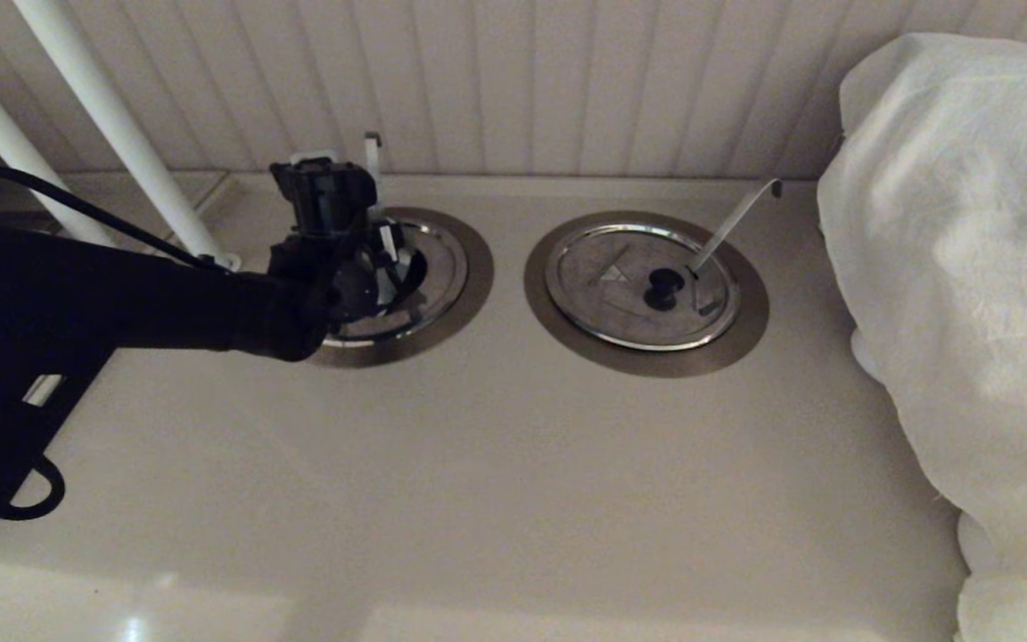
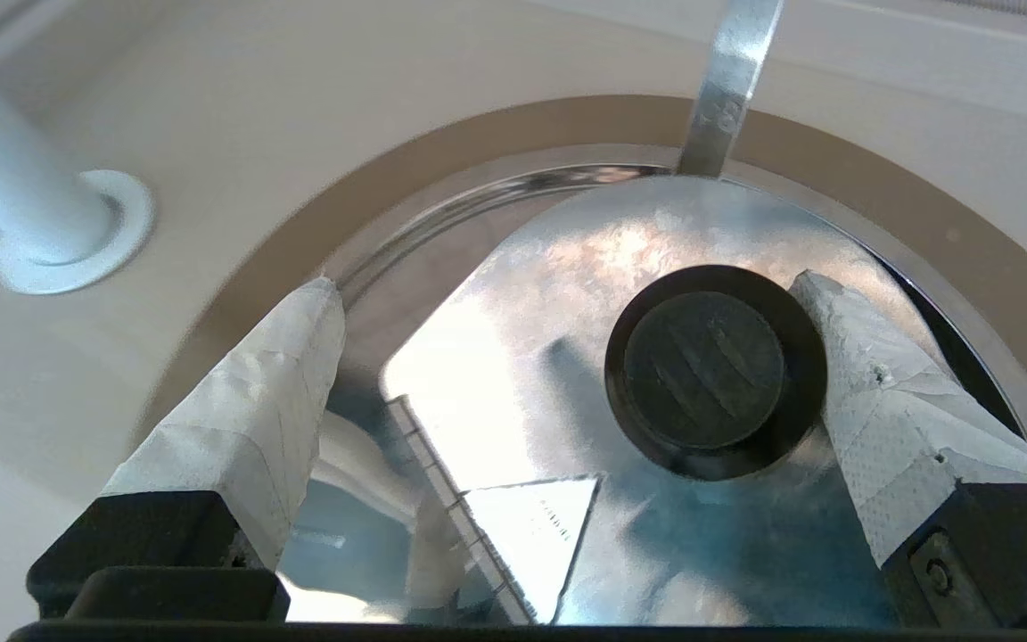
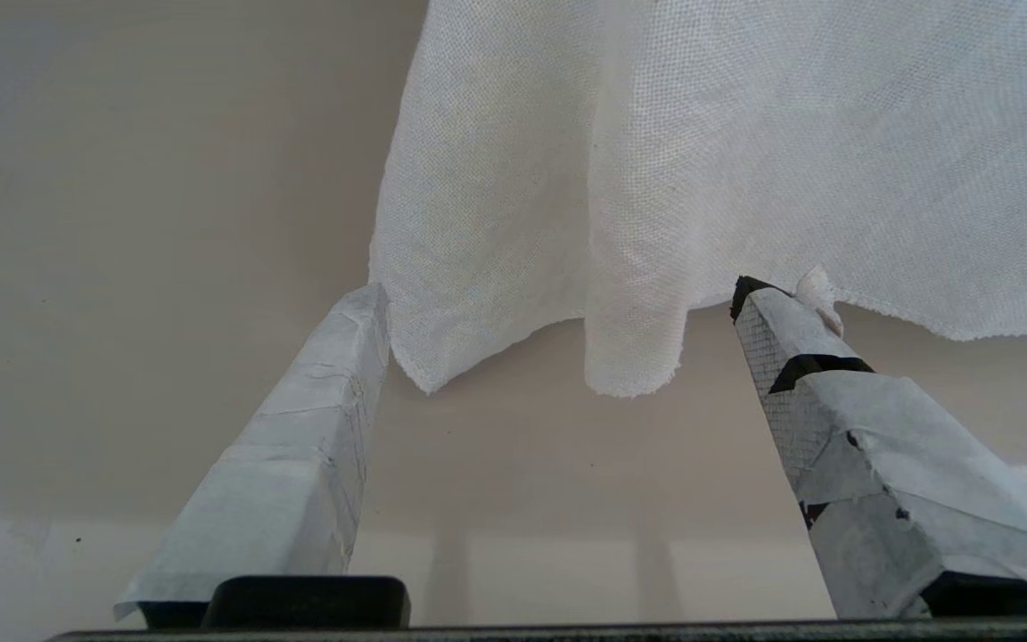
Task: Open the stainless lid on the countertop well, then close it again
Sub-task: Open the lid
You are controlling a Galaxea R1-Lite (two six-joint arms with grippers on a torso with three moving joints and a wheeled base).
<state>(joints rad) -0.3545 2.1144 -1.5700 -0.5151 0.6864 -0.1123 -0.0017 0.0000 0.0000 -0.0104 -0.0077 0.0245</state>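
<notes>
The stainless lid (image 1: pixel 444 267) sits in the left countertop well, ringed by a brushed collar (image 1: pixel 476 287). A straight flat handle (image 1: pixel 373 160) rises at its back. My left gripper (image 1: pixel 384 259) hovers right over it and is open. In the left wrist view the lid's flap (image 2: pixel 513 267) shows a triangle mark (image 2: pixel 531 526) and a black knob (image 2: pixel 714 370). The knob lies against one taped finger (image 2: pixel 870 392), while the other finger (image 2: pixel 273 383) stands well away. A dark gap runs along the flap's outer edge. My right gripper (image 3: pixel 558 294) is open with white cloth at its fingertips, out of the head view.
The twin lid (image 1: pixel 620 267) with a slanted hook-tipped handle (image 1: pixel 736 218) sits to the right. A white cloth (image 1: pixel 968 267) covers something tall at far right. Two white poles (image 1: pixel 112 134) stand at back left, one footed near the well. A panelled wall closes the back.
</notes>
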